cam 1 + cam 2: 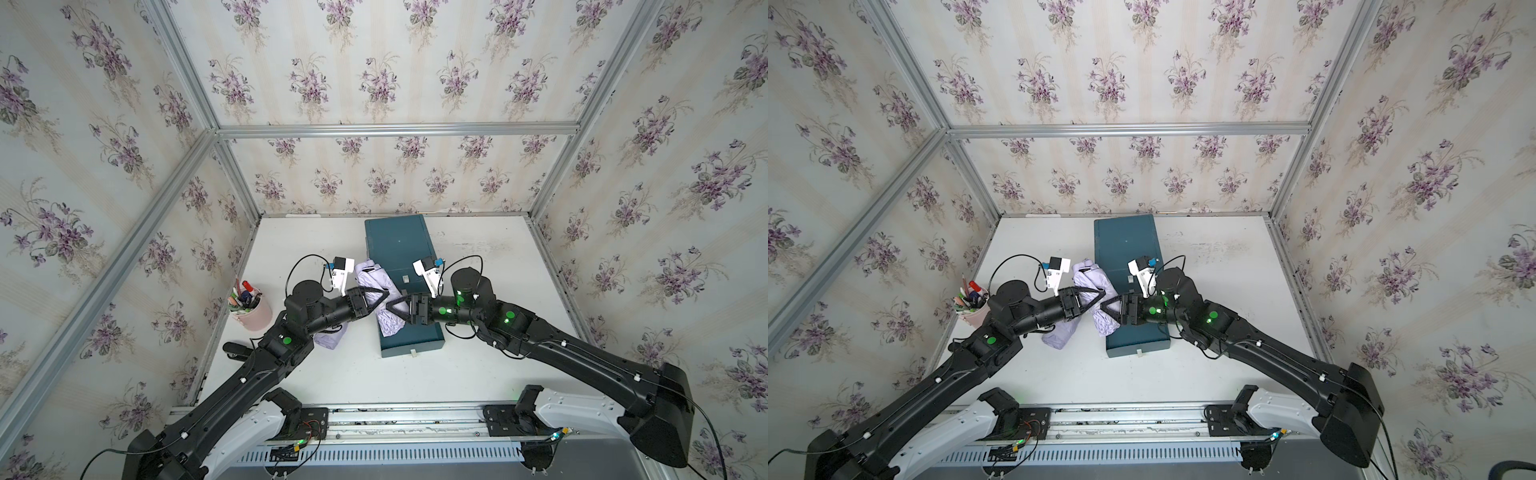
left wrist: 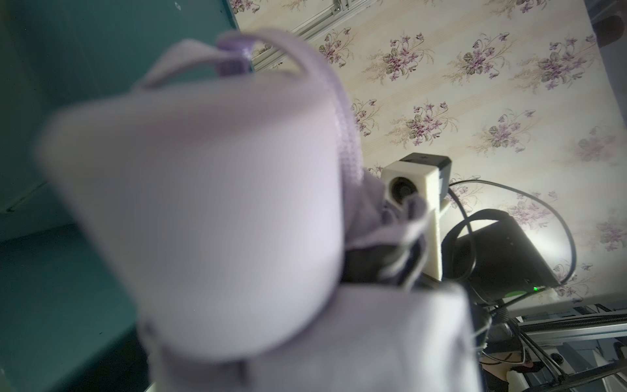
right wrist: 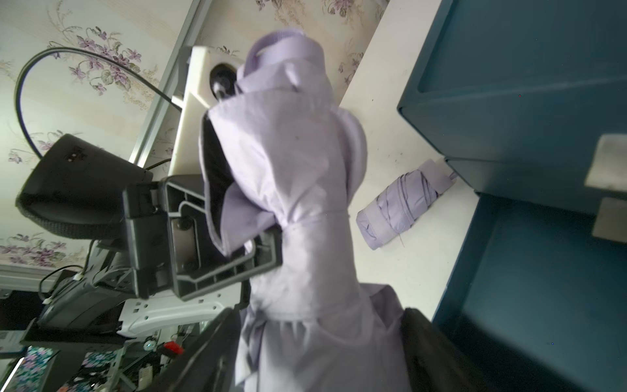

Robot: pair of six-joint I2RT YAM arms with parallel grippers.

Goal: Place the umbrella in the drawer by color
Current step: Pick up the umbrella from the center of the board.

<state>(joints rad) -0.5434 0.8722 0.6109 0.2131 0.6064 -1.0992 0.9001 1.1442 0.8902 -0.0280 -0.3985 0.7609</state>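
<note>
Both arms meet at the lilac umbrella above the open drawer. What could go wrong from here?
The left pincer seems to pinch mostly loose fabric of the held umbrella while the right pincer stands wide, so it may slip or unfurl. It straddles a side edge of the drawer; a drop could land on the table. The second umbrella lies beneath the left arm and could get swept.

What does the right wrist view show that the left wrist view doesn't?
Only right wrist: a second folded umbrella lying on the table beside the teal cabinet, and the left fingers clamped on the lilac umbrella. Only left wrist: the right arm's wrist camera. Both: the lilac umbrella, blurred up close in left wrist, the teal cabinet, and floral wallpaper.
</note>
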